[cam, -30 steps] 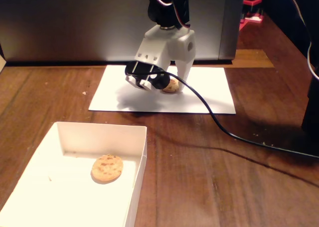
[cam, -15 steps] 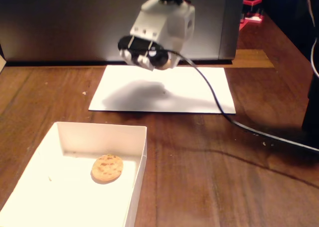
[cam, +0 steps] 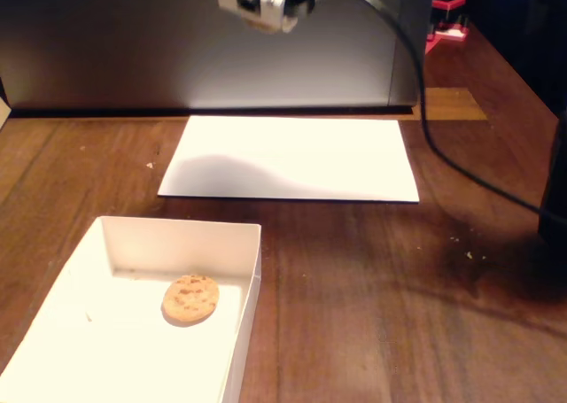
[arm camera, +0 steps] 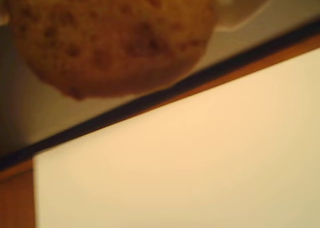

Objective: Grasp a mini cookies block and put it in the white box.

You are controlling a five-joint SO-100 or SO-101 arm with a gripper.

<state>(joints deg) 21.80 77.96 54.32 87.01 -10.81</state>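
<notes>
- The white box (cam: 133,244) is showing plain white walls and a cream-white floor, glowing warm under the light.
- A mini cookie (cam: 190,298) inside it is looking golden tan, speckled with darker brown chips.
- Another cookie (arm camera: 110,37), blurred in the wrist view, is showing orange-brown with dark brown spots.
- The paper sheet (cam: 292,159) is appearing flat white, shading to pale yellow, with a soft grey shadow lying across its left part.
- The table (cam: 390,297) is showing dark reddish-brown wood grain.
- The cable (cam: 425,111) is reading black.
- The gripper (cam: 266,0) is showing white and black parts.
- The panel (cam: 133,49) behind is looking dull grey.
</notes>
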